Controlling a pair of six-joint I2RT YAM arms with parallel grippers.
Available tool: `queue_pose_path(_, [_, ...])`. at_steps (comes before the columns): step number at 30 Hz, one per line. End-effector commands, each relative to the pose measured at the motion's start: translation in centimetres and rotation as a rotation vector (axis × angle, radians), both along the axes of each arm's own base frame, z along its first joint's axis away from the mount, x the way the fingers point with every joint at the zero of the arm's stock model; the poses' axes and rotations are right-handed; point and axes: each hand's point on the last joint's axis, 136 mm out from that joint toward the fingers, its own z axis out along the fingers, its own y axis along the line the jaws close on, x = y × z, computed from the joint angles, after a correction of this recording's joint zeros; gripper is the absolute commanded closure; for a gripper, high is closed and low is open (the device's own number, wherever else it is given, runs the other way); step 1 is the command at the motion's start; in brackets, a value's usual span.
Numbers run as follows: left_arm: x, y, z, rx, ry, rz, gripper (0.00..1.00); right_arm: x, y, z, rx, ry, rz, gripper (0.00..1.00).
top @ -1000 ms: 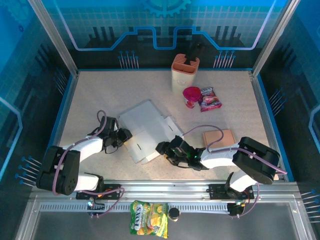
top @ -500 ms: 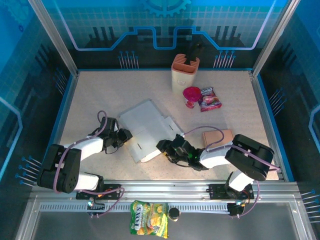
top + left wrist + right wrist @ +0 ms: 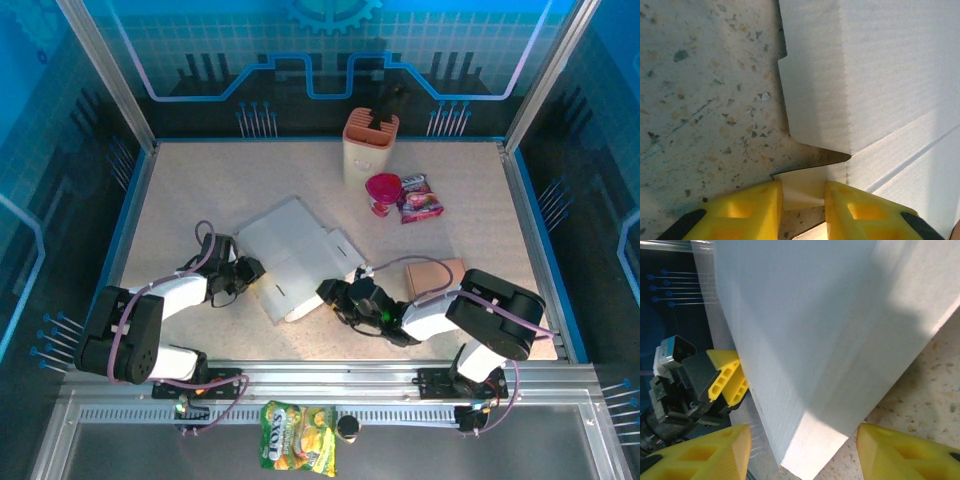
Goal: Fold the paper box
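The white paper box [image 3: 285,245] lies mostly flat and unfolded in the middle of the table. My left gripper [image 3: 252,270] is at its left edge. In the left wrist view this gripper [image 3: 804,200] is part open over a small white flap of the box [image 3: 880,75], with a raised panel just beyond it. My right gripper [image 3: 325,295] is at the box's near right corner. In the right wrist view it [image 3: 802,450] stands open and wide, with the corner of a lifted box panel [image 3: 815,315] between the fingers. The left gripper [image 3: 725,377] shows behind that panel.
A brown cardboard box [image 3: 437,275] lies just behind the right arm. At the back stand an orange holder [image 3: 370,140], a pink cup [image 3: 383,192] and a snack packet [image 3: 420,198]. A chips bag [image 3: 297,450] sits on the front rail.
The right gripper has moved slightly at the box's near corner, and the sheet's near right flaps have shifted a little. The left gripper has stayed put.
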Motion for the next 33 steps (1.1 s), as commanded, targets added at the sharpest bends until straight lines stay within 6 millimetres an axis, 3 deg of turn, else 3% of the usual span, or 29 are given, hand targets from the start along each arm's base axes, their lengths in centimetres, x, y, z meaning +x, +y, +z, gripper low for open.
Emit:
queue_pose_path(1, [-0.9,-0.3,-0.9,-0.006,0.054,-0.017,0.71,0.7,0.2,0.8,0.072,-0.069,-0.044,0.41])
queue_pose_path(7, [-1.3,-0.3,-1.2,-0.002,0.065,-0.019,0.72,1.3,-0.4,1.9,0.178,-0.164,-0.093,0.49])
queue_pose_path(18, [-1.2,-0.2,-1.3,0.007,0.069,-0.020,0.72,1.3,-1.2,2.3,0.183,-0.226,-0.121,0.62])
queue_pose_path(26, [-1.2,-0.2,-1.2,0.012,0.068,-0.023,0.72,1.2,-1.3,2.9,0.166,-0.262,-0.122,0.63])
queue_pose_path(33, [-1.5,-0.1,-1.0,0.015,0.069,-0.025,0.72,2.2,-2.0,2.6,0.131,-0.291,-0.143,0.63])
